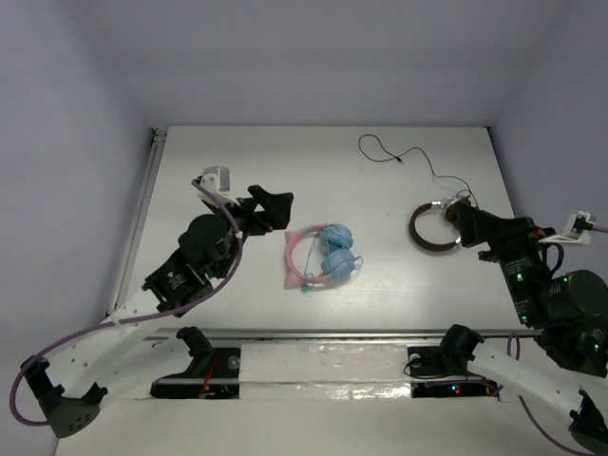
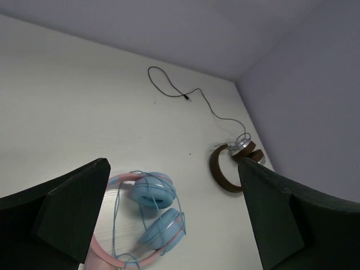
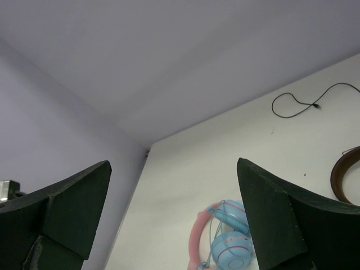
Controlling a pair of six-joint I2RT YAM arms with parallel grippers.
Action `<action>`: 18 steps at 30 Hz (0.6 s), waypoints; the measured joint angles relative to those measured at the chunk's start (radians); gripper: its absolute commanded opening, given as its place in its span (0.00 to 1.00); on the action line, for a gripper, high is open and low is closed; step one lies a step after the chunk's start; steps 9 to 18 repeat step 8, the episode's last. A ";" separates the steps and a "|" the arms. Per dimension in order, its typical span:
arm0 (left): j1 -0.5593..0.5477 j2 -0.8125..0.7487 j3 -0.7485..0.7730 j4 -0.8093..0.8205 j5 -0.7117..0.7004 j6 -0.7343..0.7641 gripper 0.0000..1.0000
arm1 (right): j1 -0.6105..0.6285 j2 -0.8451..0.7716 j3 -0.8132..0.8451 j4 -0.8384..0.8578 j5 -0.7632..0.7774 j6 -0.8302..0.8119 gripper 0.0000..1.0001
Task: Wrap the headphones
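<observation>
The headphones (image 1: 323, 256) lie flat in the middle of the table, with light-blue ear cups and a pink headband. Their thin blue cable is looped around the cups and the band. They also show in the left wrist view (image 2: 153, 194) and the right wrist view (image 3: 228, 247). My left gripper (image 1: 277, 211) is open and empty, just left of the headband and above the table; its jaws stand wide apart (image 2: 173, 169). My right gripper (image 1: 464, 220) is open and empty at the far right, well away from the headphones (image 3: 172, 166).
Brown-and-silver headphones (image 1: 432, 228) lie right next to my right gripper, also seen from the left wrist (image 2: 222, 171). Their thin black cable (image 1: 399, 152) trails toward the back of the table. A metal rail (image 1: 138, 218) runs along the left edge. Walls enclose three sides.
</observation>
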 measured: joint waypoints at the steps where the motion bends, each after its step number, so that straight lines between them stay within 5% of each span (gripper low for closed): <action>1: 0.000 -0.023 0.013 -0.013 0.003 0.000 0.99 | 0.000 -0.011 0.001 -0.002 0.002 -0.002 1.00; 8: 0.000 -0.166 0.034 -0.097 0.021 0.014 0.99 | 0.000 -0.081 0.001 0.002 0.002 -0.015 1.00; 18: 0.000 -0.166 0.034 -0.097 0.021 0.014 0.99 | 0.000 -0.081 0.001 0.002 0.002 -0.015 1.00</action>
